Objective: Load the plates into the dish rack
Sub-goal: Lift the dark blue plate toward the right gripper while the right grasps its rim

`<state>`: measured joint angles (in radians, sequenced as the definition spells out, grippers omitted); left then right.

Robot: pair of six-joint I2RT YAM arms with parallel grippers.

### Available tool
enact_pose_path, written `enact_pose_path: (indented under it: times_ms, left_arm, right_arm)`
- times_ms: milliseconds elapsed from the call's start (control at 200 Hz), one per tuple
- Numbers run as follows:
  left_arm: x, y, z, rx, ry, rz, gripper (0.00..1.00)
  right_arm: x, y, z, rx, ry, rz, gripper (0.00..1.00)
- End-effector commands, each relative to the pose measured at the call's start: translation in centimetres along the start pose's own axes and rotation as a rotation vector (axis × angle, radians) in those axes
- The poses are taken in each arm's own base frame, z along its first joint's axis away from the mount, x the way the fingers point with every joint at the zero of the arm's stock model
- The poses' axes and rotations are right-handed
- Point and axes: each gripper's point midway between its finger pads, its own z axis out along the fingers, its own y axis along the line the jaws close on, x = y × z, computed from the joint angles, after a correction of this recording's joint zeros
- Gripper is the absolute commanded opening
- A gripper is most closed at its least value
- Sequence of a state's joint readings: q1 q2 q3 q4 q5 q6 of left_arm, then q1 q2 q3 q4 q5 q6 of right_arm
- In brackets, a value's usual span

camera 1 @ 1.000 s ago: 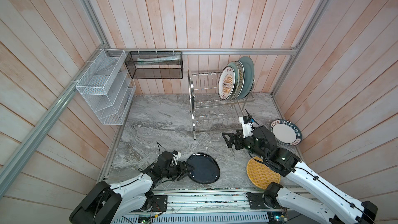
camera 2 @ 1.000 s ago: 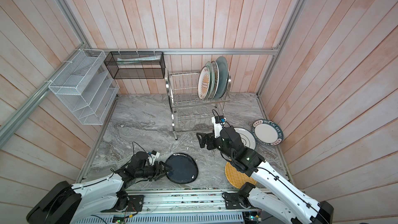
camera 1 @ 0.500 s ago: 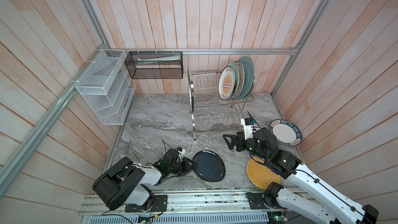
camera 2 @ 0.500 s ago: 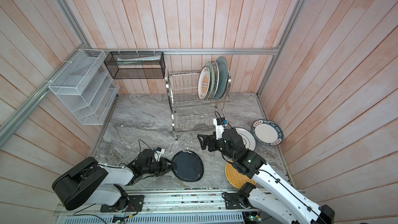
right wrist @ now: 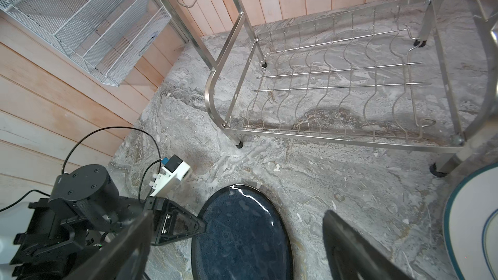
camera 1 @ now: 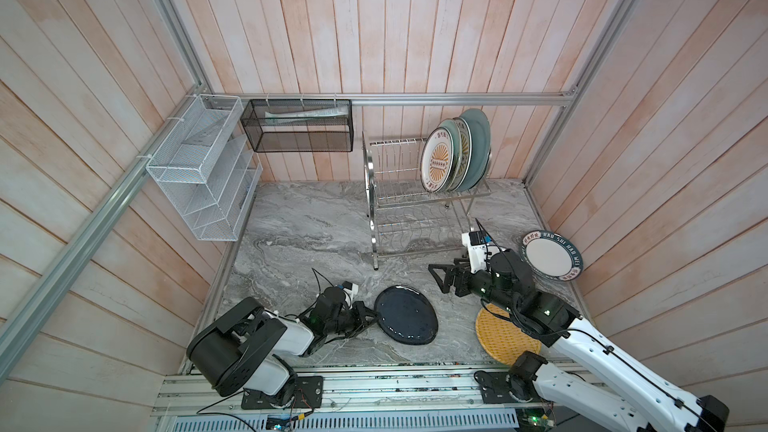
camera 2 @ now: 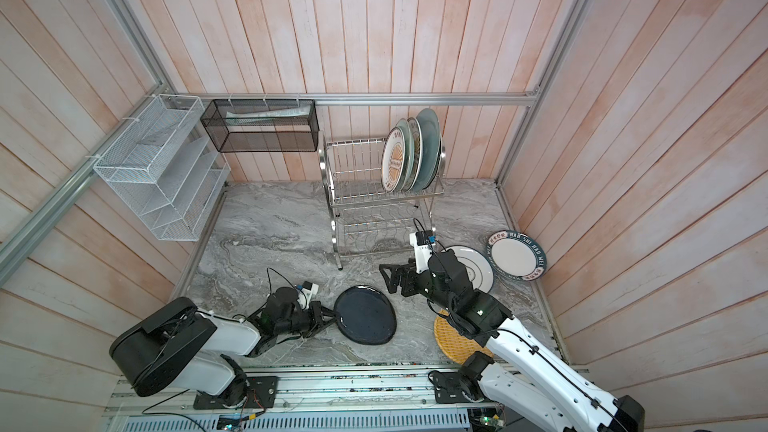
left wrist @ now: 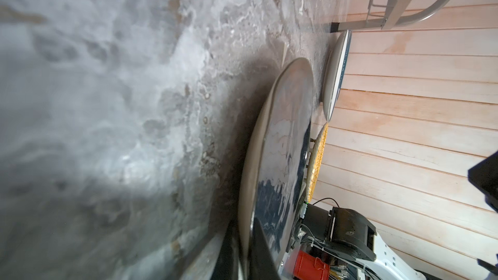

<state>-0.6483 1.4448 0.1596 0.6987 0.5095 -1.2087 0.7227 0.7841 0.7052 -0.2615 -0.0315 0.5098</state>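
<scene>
Your left gripper (camera 1: 371,318) is clamped tight on the left rim of the dark navy plate (camera 1: 406,315), which lies on the marble table (camera 1: 316,234), near centre. Your right gripper (camera 1: 440,280) is spread wide with nothing in it, hovering between that plate and the dish rack (camera 1: 395,201) at far centre. The rack's upper tier has four plates (camera 1: 455,157) upright at its right end. On the right sit the lettered plate (camera 1: 547,255) and the yellow woven plate (camera 1: 500,338).
</scene>
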Motion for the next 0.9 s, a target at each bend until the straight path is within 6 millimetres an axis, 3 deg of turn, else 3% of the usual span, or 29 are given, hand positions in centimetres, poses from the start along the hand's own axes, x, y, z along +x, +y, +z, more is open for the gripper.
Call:
enact_pose_path:
  times_ms: [0,240,435,615,895]
  left_arm:
    - [-0.9,-3.7,-1.1,0.108,-0.047,0.048,0.0]
    - [-2.0,-8.2,-5.3,0.201,-0.169,0.118,0.0]
    - [-2.7,-11.9,-8.3,0.318,-0.198,0.172,0.0]
    - [-2.5,-14.6,-9.0,0.382,-0.151,0.261,0.0]
    - [-2.2,-16.8,-9.3,0.445,-0.114,0.325,0.0]
  right_arm:
    - [-0.5,0.4,-0.6,-0.031,-0.02,0.014,0.98]
    - [-1.1,-0.3,-0.6,-0.064,-0.024,0.057,0.98]
    - [-1.0,0.4,-0.1,-0.161,0.022,0.094,0.98]
    - [1.0,1.8,1.2,-0.267,0.129,0.111,0.98]
    - [3.4,0.3,3.2,-0.227,0.2,0.131,0.95]
